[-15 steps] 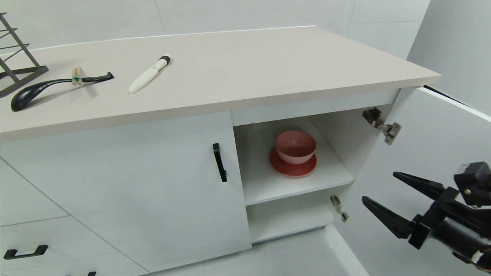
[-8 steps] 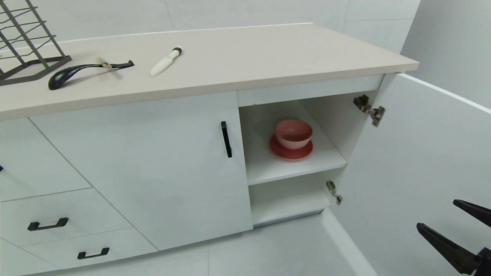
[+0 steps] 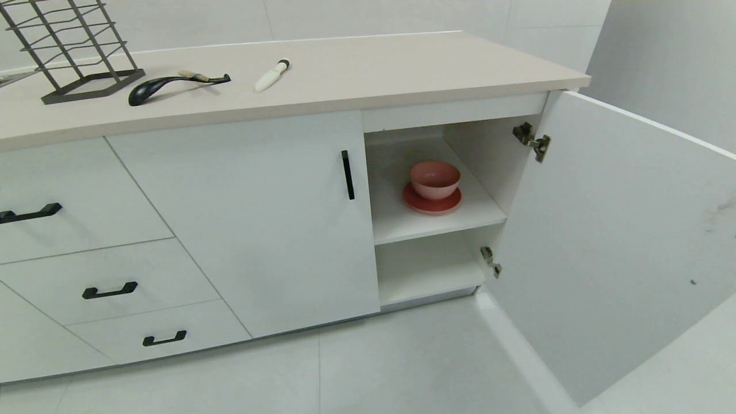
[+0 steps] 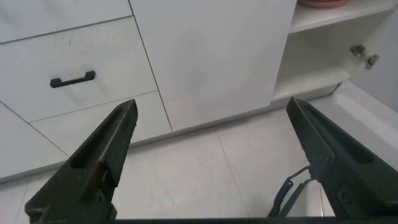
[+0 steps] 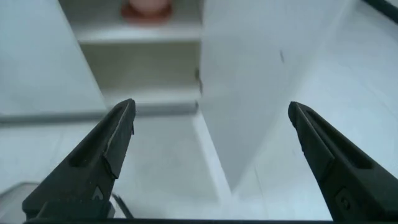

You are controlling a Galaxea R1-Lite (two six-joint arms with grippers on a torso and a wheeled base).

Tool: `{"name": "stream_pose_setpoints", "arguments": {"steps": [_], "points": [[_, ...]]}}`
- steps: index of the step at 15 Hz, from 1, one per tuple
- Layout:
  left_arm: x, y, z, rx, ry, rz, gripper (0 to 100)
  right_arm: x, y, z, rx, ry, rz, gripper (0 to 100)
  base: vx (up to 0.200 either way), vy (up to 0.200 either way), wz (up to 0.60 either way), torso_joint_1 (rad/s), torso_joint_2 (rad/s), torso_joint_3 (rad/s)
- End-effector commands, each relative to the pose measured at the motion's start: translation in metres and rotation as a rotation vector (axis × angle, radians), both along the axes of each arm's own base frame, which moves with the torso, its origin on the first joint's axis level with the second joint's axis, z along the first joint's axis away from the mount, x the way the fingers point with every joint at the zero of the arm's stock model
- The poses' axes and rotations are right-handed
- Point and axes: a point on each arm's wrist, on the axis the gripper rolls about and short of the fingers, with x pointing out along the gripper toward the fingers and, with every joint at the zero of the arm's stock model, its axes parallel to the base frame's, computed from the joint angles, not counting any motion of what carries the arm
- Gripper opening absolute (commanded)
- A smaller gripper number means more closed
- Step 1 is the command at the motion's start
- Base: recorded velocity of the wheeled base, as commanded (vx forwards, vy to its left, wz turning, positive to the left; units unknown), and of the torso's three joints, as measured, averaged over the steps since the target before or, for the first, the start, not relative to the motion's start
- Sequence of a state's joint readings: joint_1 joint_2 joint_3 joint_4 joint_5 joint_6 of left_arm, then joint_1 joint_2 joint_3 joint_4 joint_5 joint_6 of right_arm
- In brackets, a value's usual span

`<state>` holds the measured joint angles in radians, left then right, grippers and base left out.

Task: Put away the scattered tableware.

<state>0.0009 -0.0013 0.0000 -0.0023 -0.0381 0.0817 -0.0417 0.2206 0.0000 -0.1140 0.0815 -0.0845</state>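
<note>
A pink bowl (image 3: 435,178) sits on a red plate (image 3: 431,205) on the upper shelf of the open cabinet (image 3: 437,227), so these two pieces look put away already. The shelf below them holds nothing that can be seen. Above the cabinet and off to its left side, on the countertop (image 3: 402,63), lie the pieces that seem left to do: a white knife with a black cap (image 3: 271,76), and farther from the cabinet a black ladle (image 3: 172,86) with a small pale item (image 3: 192,75) across its handle, too small to identify. Farthest from the cabinet on that side stands a wire dish rack (image 3: 75,46). The cabinet door (image 3: 604,230) is swung wide on its hinges; the neighbouring door with the black handle (image 3: 347,175) is closed. The left gripper (image 4: 211,104) hangs low in front of the cabinet over the floor, its jaws spread wide and holding nothing. The right gripper (image 5: 210,104) is likewise spread wide and bare, facing the cabinet's opening and door edge. By my reckoning the task is partly done, with the countertop utensils not yet stored.
</note>
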Motion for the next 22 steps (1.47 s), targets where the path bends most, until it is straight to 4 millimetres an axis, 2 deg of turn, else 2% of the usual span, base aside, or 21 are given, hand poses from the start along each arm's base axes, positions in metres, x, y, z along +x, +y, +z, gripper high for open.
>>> {"name": "stream_pose_setpoints", "arguments": {"steps": [1, 7, 13, 22], "points": [[0.0001, 0.0000, 0.0001, 0.000, 0.001, 0.000, 100, -0.0112, 0.0006, -0.0128, -0.022, -0.007, -0.078, 100, 0.000, -0.200, 0.00, 0.002, 0.00, 0.012], [0.0001, 0.0000, 0.0001, 0.006, 0.000, 0.000, 100, -0.0113, 0.0007, -0.0127, 0.002, -0.010, -0.075, 100, 0.000, -0.200, 0.00, 0.002, 0.00, -0.002], [0.0001, 0.0000, 0.0001, 0.003, 0.000, 0.000, 100, -0.0113, 0.0007, -0.0128, 0.032, -0.008, -0.082, 100, -0.200, -0.033, 0.00, 0.006, 0.00, 0.000], [0.0001, 0.0000, 0.0001, -0.002, 0.001, 0.002, 100, -0.0113, 0.0006, -0.0128, 0.054, -0.008, -0.089, 100, 0.000, -0.200, 0.00, 0.003, 0.00, 0.004]]}}
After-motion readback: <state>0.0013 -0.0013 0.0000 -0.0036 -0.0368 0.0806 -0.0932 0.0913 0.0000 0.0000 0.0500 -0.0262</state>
